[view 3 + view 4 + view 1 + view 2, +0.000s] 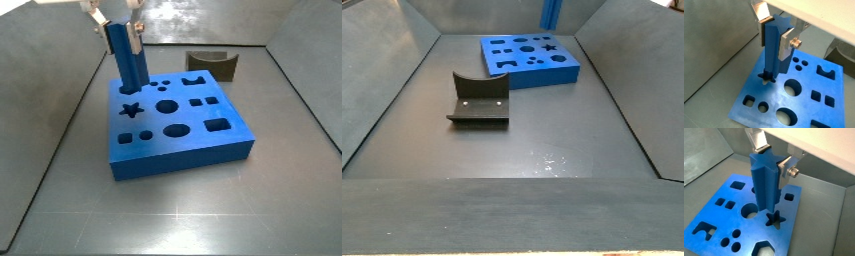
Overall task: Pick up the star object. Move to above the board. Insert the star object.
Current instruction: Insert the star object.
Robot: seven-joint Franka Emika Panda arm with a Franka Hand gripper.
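Star object (765, 183) is what everything hangs on, but take the scene by size. Grey matte floor (543, 130) with sloped grey walls comes first, faintly glossy in places. On it sits the board (181, 125) — a thick square block of smooth blue, its top cut with round holes, squares, an arch notch and a star-shaped hole (775, 219). Apart from the board, the fixture (478, 100) stands on the floor, a dark bracket on a base plate, its upright curved at the top.

Now the peg itself: a tall slim blue piece with fluted, ridged sides, held upright over the board near its edge. In both wrist views its lower end hangs just above the star hole, not yet inside as far as can be seen. In a side view (126, 55) it rises well clear of the block's top.

Smallest last — the gripper (775, 30), its flat silver fingers (787, 42) pinching the peg's upper part from both sides.
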